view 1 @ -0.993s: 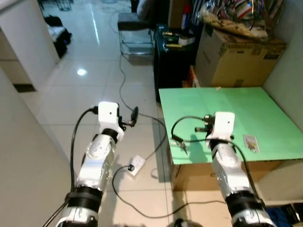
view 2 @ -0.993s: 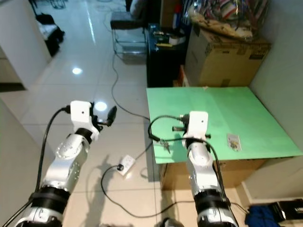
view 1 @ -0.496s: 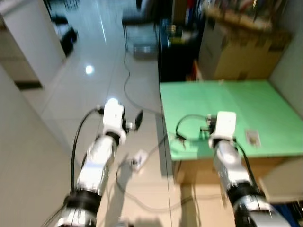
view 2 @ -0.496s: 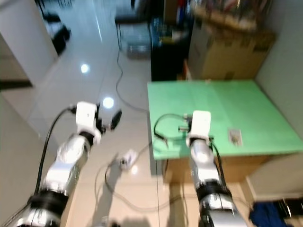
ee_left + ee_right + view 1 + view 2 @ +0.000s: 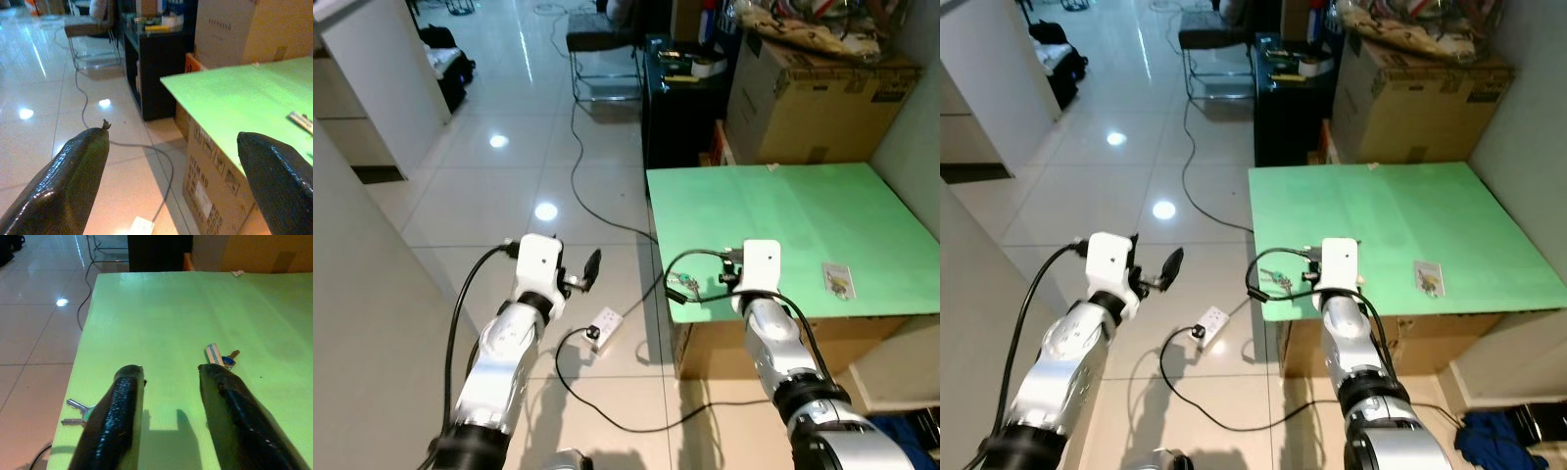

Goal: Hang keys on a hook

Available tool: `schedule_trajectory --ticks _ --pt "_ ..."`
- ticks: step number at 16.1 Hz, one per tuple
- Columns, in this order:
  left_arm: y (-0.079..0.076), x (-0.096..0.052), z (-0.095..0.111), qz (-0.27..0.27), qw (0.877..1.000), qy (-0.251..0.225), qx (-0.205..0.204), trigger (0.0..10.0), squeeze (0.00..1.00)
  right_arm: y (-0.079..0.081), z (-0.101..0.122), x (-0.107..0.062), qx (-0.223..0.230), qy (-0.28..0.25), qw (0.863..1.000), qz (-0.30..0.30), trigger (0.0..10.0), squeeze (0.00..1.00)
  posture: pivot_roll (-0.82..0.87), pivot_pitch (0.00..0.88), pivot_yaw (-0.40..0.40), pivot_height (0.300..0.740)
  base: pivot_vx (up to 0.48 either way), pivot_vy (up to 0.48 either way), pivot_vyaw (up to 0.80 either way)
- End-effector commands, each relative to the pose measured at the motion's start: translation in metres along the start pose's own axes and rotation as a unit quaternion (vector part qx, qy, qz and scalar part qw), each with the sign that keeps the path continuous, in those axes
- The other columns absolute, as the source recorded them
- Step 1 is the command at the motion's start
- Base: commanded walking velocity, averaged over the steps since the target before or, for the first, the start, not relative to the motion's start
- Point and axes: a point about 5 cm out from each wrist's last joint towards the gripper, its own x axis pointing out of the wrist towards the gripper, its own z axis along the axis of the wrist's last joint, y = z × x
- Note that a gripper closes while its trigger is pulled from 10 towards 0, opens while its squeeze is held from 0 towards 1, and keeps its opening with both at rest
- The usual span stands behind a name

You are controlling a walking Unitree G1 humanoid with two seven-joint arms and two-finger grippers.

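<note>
A small bunch of silver keys (image 5: 77, 412) lies at the near-left corner of the flat green tabletop (image 5: 161, 313), just outside the right gripper (image 5: 168, 382), whose fingers hover parted and empty. A second blue-tagged key set (image 5: 219, 356) lies beyond them. The left gripper (image 5: 173, 147) hangs wide open above the glossy tiled floor (image 5: 509, 186).

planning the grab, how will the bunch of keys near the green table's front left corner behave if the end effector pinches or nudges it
The keys lie flat and splayed on the green table, so a pinch would probably catch one blade while the rest dangle. They look thin and metallic, likely to slide on the smooth surface if nudged. They sit close to the edge, so a push outward might drop them. The right end effector hovers open beside them.
</note>
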Motion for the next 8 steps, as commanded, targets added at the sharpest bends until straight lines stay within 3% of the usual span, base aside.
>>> schedule_trajectory --ticks 1,5,8 --pt "0.0 -0.001 0.002 -0.005 1.0 0.002 0.007 10.0 0.0 0.005 0.011 0.005 0.005 -0.014 1.0 0.003 10.0 1.0 0.05 0.106 0.031 0.74 0.0 0.0 0.0" --pt "-0.003 -0.007 0.004 0.003 1.0 0.001 0.021 10.0 0.0 0.014 0.048 0.02 0.003 -0.054 0.998 0.008 10.0 1.0 0.08 0.121 0.006 0.74 0.0 0.0 0.0" --pt "-0.004 -0.016 0.003 0.005 1.0 0.008 0.018 10.0 0.0 0.011 0.063 0.028 0.007 -0.051 0.999 -0.007 10.0 1.0 0.11 0.153 -0.005 0.74 0.0 0.0 0.0"
